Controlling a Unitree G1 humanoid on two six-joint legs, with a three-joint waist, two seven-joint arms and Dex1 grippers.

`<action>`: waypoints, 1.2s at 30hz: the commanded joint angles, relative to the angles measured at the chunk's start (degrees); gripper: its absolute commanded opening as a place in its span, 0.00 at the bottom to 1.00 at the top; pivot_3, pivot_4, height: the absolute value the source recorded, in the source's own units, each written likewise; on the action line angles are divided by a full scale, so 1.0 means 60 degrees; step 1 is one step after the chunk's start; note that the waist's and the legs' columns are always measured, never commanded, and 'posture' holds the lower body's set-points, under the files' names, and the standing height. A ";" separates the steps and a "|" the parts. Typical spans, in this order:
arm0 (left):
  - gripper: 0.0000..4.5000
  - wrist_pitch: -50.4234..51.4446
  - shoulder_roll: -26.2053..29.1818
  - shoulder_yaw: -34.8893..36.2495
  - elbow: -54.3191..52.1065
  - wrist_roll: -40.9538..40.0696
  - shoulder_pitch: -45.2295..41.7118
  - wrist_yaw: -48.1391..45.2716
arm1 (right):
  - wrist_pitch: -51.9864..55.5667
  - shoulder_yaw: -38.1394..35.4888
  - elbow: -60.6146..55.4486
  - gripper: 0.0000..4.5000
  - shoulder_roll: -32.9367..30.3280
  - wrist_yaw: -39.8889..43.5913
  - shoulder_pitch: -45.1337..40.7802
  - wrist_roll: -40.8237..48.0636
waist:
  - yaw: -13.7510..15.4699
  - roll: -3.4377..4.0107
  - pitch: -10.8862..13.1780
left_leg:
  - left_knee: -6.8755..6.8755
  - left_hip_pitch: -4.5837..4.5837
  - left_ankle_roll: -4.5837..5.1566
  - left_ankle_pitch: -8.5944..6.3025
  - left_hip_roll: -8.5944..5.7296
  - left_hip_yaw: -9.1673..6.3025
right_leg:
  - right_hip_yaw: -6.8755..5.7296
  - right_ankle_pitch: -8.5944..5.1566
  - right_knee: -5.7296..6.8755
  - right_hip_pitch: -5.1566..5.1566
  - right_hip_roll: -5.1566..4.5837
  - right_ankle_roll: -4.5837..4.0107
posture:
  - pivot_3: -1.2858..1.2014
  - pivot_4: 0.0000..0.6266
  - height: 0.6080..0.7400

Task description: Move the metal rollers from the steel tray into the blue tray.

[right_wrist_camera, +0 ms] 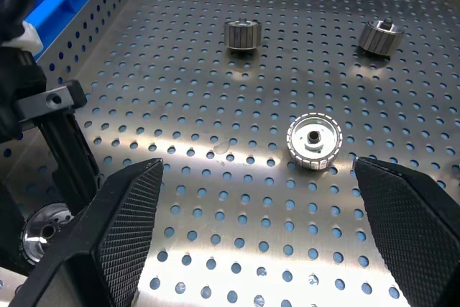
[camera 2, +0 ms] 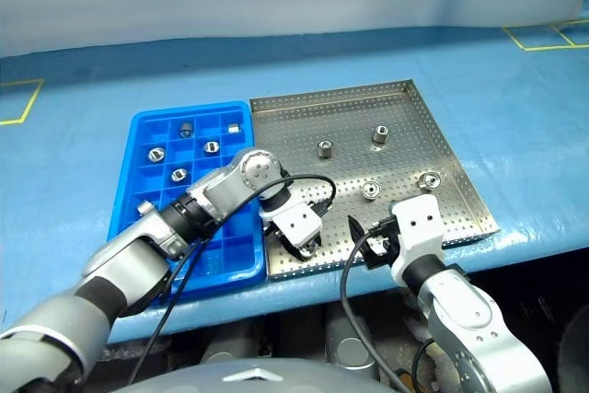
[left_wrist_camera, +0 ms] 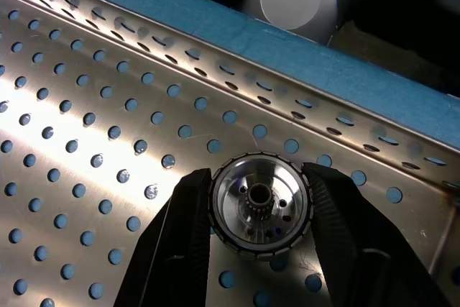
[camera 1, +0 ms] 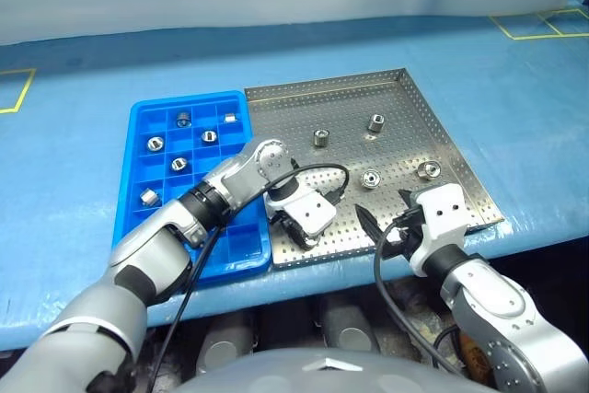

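Blue tray is lying at left on the blue-covered table, its long edge touching the steel tray. Six metal rollers are sitting in its far compartments, one per cell, e.g. and; near cells are bare.

Left gripper is reaching over the blue tray's near right corner and pointing down into the steel tray's near left corner. Its fingers are pinching in on a roller lying flat on the perforated floor, one pad touching each side, close by the tray's near rim.

Four more rollers are sitting loose on the steel tray: two toward the middle-far part, one in the centre, one near the right rim.

Right gripper is hovering over the steel tray's near right edge, jaws spread wide, holding nothing, pointing toward the centre roller.
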 commanded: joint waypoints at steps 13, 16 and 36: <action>0.38 0.5022 0.2805 0.5468 -0.5941 -0.0986 0.2476 0.4293 | -0.0558 0.3156 0.2656 1.00 0.0673 0.1169 -0.4976 -0.0263 | 0.0486 0.0017 0.0007 | -0.0047 0.0013 -0.0026 0.0013 0.0012 -0.0037 | -0.0015 0.0021 0.0022 -0.0022 0.0022 -0.0076 | 0.56 0.24 1.00; 0.38 0.5818 0.3951 0.6313 -0.7603 -0.1239 0.3952 0.4317 | -0.0984 0.3951 0.3663 1.00 0.0983 0.1777 -0.5813 -0.0399 | 0.0722 0.0014 0.0013 | -0.0055 0.0009 -0.0041 0.0006 0.0007 -0.0033 | -0.0021 0.0022 0.0012 -0.0030 0.0009 -0.0079 | 0.59 0.24 1.00; 0.38 0.7955 0.5851 0.7102 -1.0068 -0.1166 0.8946 0.6116 | -0.2117 0.5169 0.5025 1.00 0.1556 0.3043 -0.5668 -0.1081 | 0.1544 0.0013 0.0018 | -0.0073 0.0017 -0.0132 0.0039 0.0003 -0.0138 | -0.0101 -0.0064 0.0027 -0.0006 0.0023 -0.0130 | 0.60 0.24 1.00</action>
